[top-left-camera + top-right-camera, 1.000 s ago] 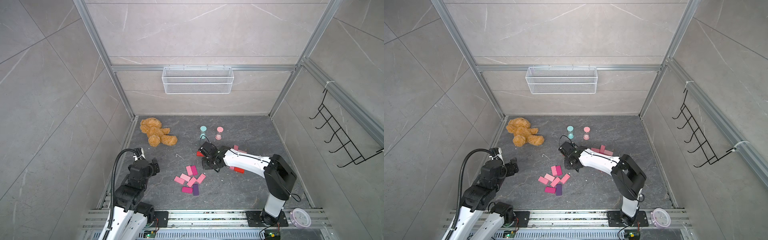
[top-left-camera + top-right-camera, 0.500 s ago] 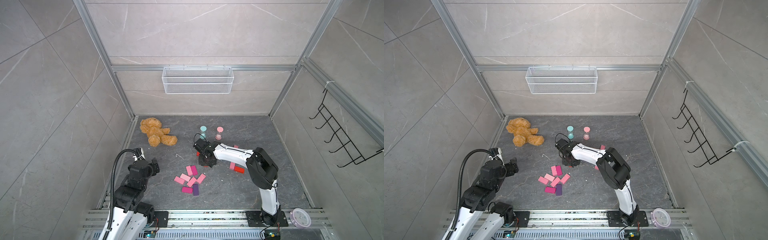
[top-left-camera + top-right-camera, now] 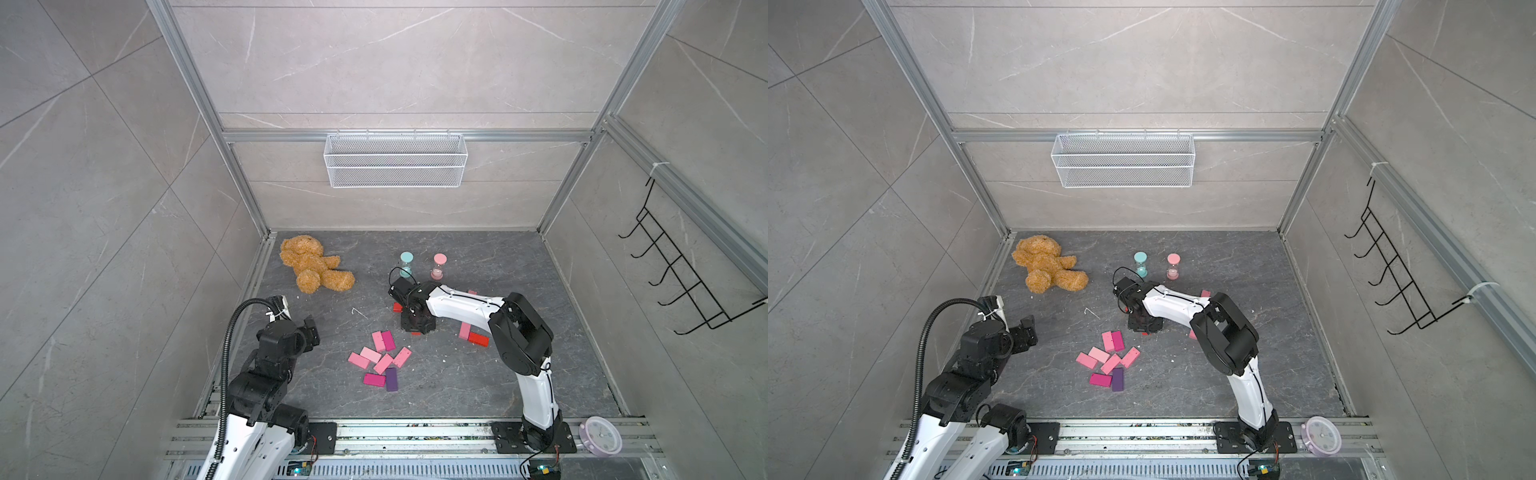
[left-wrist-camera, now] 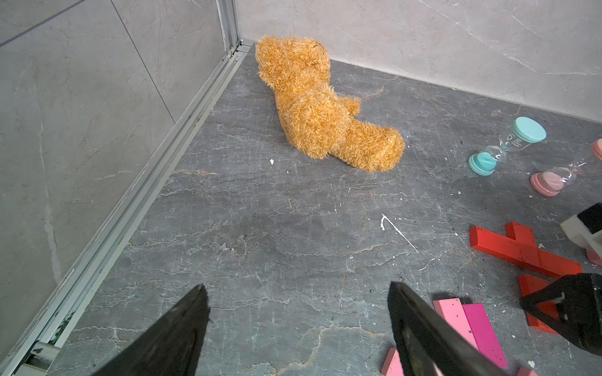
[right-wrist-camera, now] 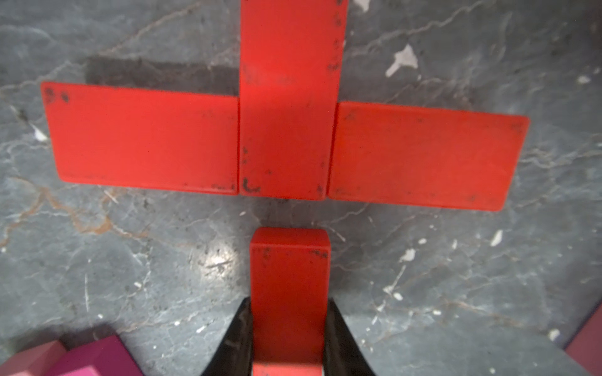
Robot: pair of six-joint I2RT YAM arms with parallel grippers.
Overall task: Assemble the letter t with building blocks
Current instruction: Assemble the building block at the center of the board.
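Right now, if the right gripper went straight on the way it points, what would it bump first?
Probably the floor, through the red block the right gripper holds, just short of the red cross. Depth is hard to judge, so it might touch the cross instead.

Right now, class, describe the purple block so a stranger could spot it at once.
From the teddy bear in the far left corner, come nearer to the loose cluster of pink blocks mid-floor. The purple block lies at its near edge, beside a magenta block; it is the only purple piece.
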